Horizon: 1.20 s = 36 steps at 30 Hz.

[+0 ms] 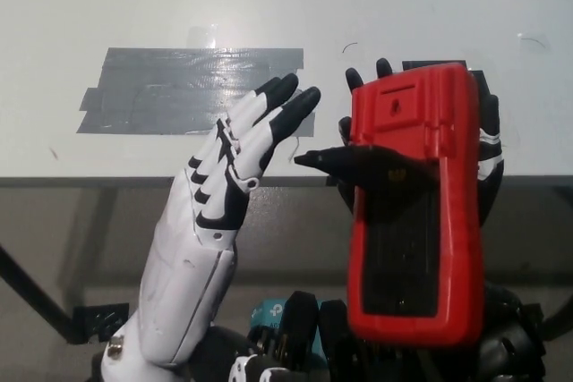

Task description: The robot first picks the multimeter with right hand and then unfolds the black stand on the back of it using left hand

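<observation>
The red multimeter point(414, 203) is held upright in the air at the right, back side facing the camera. My black right hand point(488, 145) is shut on it from behind, its fingertips point(382, 69) showing past the case edges. The black stand point(354, 161) on its back juts out to the left, partly swung away from the case. My white left hand point(224, 212) is open, fingers stretched together and pointing up-right. Its fingertips point(300, 100) are a short gap beyond the stand's tip, not touching it.
A white table point(107, 6) fills the upper half, with a patch of grey tape point(161, 91) on it. The table's front edge point(89, 181) runs across the middle, with the floor below.
</observation>
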Motion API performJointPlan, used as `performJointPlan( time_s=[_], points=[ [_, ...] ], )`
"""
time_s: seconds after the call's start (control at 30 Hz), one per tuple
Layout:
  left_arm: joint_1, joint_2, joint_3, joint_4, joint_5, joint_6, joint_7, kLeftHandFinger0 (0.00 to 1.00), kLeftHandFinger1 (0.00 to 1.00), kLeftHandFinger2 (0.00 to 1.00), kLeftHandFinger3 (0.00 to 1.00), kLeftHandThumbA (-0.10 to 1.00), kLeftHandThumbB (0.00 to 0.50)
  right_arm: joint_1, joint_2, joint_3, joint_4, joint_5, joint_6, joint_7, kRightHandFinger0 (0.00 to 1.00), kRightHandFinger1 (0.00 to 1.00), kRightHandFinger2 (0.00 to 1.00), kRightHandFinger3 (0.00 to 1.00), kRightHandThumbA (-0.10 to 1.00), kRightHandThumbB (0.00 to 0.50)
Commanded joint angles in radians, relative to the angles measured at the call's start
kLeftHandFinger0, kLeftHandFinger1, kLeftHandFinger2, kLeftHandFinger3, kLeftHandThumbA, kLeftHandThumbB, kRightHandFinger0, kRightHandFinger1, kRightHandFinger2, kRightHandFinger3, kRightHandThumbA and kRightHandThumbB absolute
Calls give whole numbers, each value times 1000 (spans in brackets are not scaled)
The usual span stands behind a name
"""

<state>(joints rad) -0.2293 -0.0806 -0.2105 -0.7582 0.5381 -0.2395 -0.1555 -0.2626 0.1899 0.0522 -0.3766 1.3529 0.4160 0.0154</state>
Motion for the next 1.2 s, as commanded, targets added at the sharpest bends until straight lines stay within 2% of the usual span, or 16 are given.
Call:
performJointPlan(
  time_s=[0.0, 0.03, 0.1, 0.13, 0.2, 0.33, 0.43, 0.5, 0.57, 0.67, 0.87, 1.0, 1.07, 1.1, 1.13, 1.17],
  points=[
    [9, -18, -12, -25, 21, 34, -23, 1000, 999, 892, 1000, 1000, 357, -47, 42, 14, -36, -5, -37, 76, 0, 2, 274, 69, -100, 137],
    [10, -18, -11, -24, 24, 30, -19, 1000, 960, 865, 1000, 1000, 353, -49, 46, 13, -32, 0, -40, 84, 0, 56, 460, 89, -100, 136],
    [8, -19, -9, -21, 8, 21, -8, 1000, 884, 812, 1000, 1000, 352, -50, 48, 14, -24, 8, -38, 103, 0, 167, 680, 191, -100, 118],
    [8, -19, -8, -21, 4, 20, -6, 1000, 881, 809, 1000, 1000, 352, -51, 48, 13, -22, 9, -38, 107, 0, 200, 713, 261, -100, 118],
    [-6, -14, -2, -2, -48, -9, 21, 1000, 651, 680, 1000, 988, 375, -38, 62, 7, -35, 47, -34, 62, 0, 272, 741, 424, -100, 140],
    [-16, -21, 5, 1, -54, -10, 29, 1000, 447, 521, 1000, 1000, 389, -33, 59, 8, -50, 31, -37, 39, 0, 235, 674, 343, -100, 150],
    [-14, -14, 9, 8, -68, -4, 28, 907, 182, 293, 1000, 994, 409, -32, 49, 9, -63, 30, -28, 10, 0, 91, 526, 231, -100, 176],
    [3, -12, 6, 9, -77, 7, 20, 879, 105, 178, 1000, 987, 435, -31, 46, 8, -67, 36, -27, 7, 0, 25, 455, 159, -100, 177],
    [8, -19, 14, 15, -8, -47, 46, 784, 55, 137, 1000, 1000, 372, -33, 45, 7, -74, 32, -28, -8, 0, 0, 383, 112, -100, 199],
    [9, -28, 19, 18, 27, -76, 60, 802, 92, 3, 1000, 1000, 334, -41, 48, 4, -65, 41, -31, -1, 0, 0, 349, 95, -100, 187],
    [15, -27, 12, 14, -12, -63, 52, 817, 31, 0, 1000, 1000, 311, -47, 52, -1, -68, 71, -32, -22, 0, 0, 328, 80, -100, 183],
    [15, -22, 14, 15, -18, -68, 55, 785, 80, 31, 1000, 1000, 313, -50, 53, 0, -74, 58, -36, -33, 0, 0, 322, 67, -100, 182],
    [11, -21, 19, 20, -26, -81, 65, 756, 99, 98, 1000, 1000, 310, -55, 50, 0, -74, 50, -36, -31, 0, 0, 313, 67, -100, 178],
    [9, -32, 32, 25, 1, -103, 89, 694, 74, 211, 1000, 975, 331, -57, 49, -2, -72, 53, -37, -27, 0, 0, 312, 69, -100, 171],
    [10, -36, 37, 28, 4, -112, 100, 686, 127, 313, 1000, 945, 347, -57, 49, -2, -73, 52, -37, -32, 0, 0, 307, 63, -100, 179],
    [3, -46, 48, 43, 1, -146, 130, 723, 268, 480, 1000, 909, 330, -58, 49, -4, -76, 52, -38, -41, 0, 0, 300, 67, -100, 172]
  ],
)
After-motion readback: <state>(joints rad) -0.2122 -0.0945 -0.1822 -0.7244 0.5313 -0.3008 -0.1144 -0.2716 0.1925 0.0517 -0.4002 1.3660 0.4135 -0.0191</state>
